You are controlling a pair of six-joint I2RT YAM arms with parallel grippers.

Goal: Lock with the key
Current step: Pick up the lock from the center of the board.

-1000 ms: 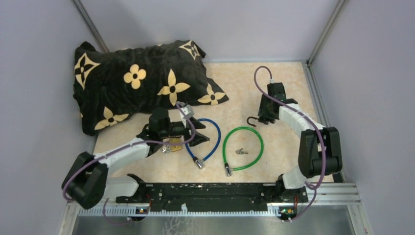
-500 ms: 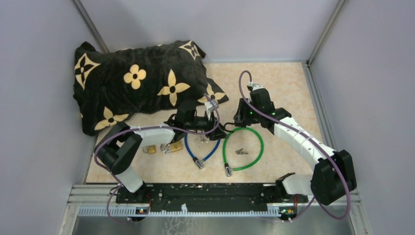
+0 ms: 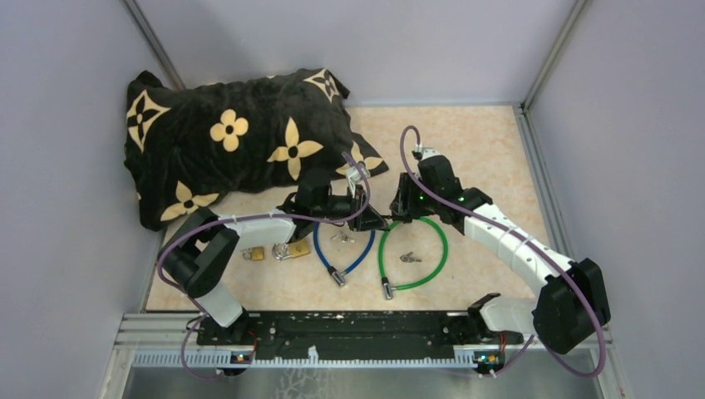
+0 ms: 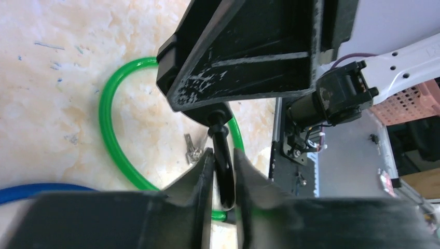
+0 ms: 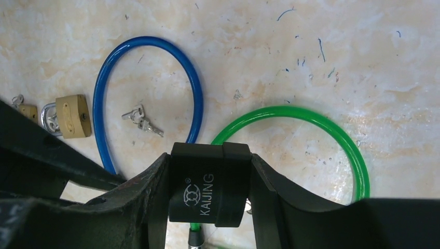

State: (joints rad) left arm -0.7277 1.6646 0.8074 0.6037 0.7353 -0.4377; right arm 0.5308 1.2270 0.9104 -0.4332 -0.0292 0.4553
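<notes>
My right gripper (image 5: 210, 162) is shut on a black lock body (image 5: 207, 192) marked KAIJING, held above the floor; the same lock (image 3: 397, 211) sits mid-table in the top view. A black shackle sticks out of that lock, and my left gripper (image 4: 223, 153) is shut on it, one finger on each side. In the top view the left gripper (image 3: 378, 221) meets the right gripper (image 3: 402, 206) nose to nose. A green cable loop (image 3: 441, 249) lies below them, one end (image 5: 194, 234) running under the lock.
A blue cable loop (image 3: 366, 241) lies left of the green one, with a small key bunch (image 5: 140, 120) inside it. More keys (image 3: 409, 257) rest inside the green loop. Two brass padlocks (image 3: 291, 249) (image 3: 255, 253) lie further left. A black flowered pillow (image 3: 241, 141) fills the back left.
Both arms have come together over the middle from their separate places. The left jaws have closed on the shackle; the right gripper holds the lock as before.
</notes>
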